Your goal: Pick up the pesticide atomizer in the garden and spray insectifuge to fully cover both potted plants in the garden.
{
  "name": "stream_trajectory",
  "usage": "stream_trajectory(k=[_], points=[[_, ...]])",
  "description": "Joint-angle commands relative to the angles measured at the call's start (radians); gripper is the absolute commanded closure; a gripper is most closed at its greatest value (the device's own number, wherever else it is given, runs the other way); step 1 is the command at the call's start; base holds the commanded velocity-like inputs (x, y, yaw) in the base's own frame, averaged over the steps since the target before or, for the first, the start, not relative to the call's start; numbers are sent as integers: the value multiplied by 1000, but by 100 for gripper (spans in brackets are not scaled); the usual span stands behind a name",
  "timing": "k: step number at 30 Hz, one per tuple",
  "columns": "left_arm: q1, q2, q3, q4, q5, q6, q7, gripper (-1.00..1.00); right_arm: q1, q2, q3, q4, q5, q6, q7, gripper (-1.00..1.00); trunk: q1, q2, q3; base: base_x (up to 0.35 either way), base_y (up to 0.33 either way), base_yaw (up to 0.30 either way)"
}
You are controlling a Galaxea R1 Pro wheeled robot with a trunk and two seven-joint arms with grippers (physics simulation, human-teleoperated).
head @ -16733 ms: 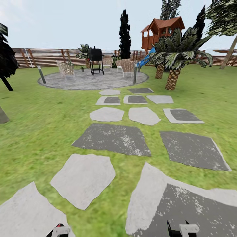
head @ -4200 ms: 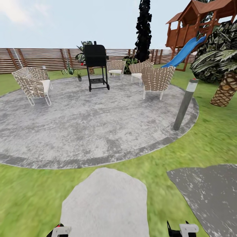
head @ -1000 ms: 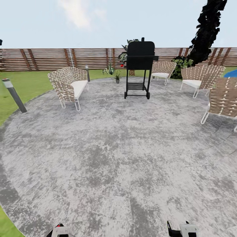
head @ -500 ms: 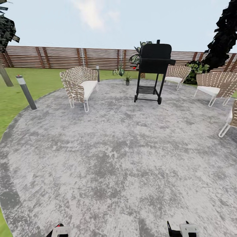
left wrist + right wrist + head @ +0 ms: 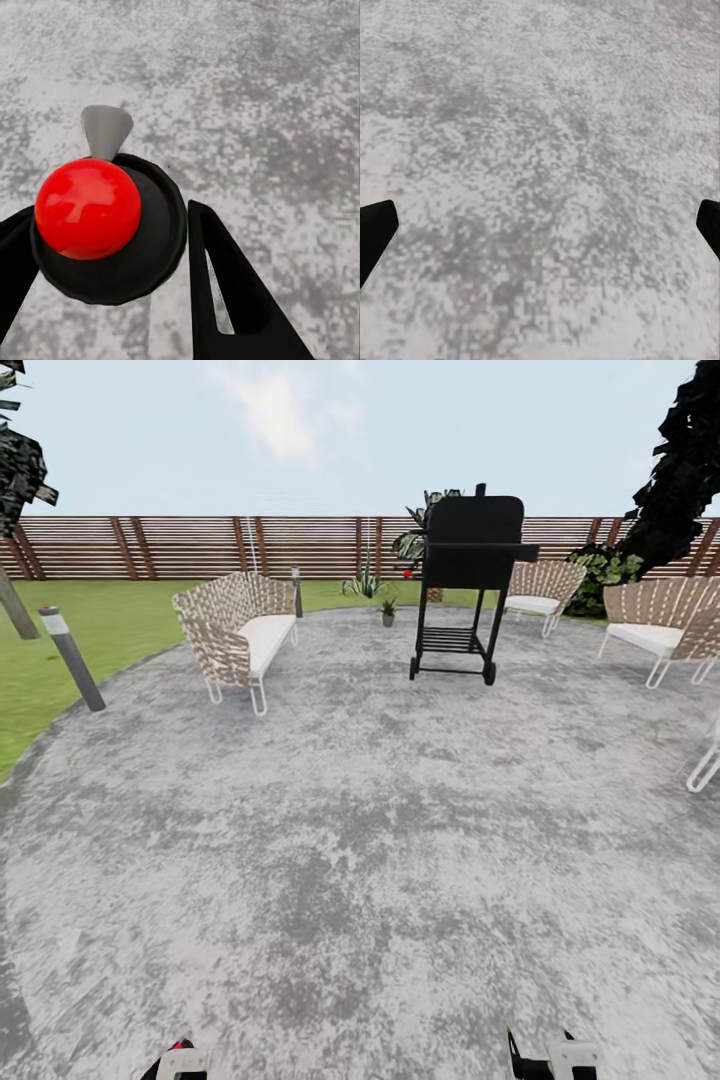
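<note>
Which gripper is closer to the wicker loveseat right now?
Left. The left gripper sits low, almost straight below the wicker loveseat; the right gripper is farther across, under the black grill.

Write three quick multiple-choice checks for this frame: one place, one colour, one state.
1. Where does the grill stand?
A. on the lawn
B. on the patio
C. on a chair

2. What colour are the chair cushions?
A. white
B. red
C. blue

3. How is the right gripper?
A. shut on a bottle
B. shut, empty
C. open

Answers:
1 B: the grill has its legs on the grey patio.
2 A: the chair cushions are white.
3 C: the right gripper has its fingers wide apart, with bare paving between them.
</note>
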Motion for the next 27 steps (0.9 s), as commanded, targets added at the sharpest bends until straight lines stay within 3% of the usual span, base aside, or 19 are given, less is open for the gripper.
stream_trajectory(k=[1,27], points=[[-1,1,-7,1,11,-3,-2,100,-1,0,-6,1,11,-2,-5,-100,0,0,-1,340,0,0],[-1,1,-7,1,11,-3,-2,100,-1,0,-6,1,11,-2,-5,-100,0,0,-1,340,0,0]])
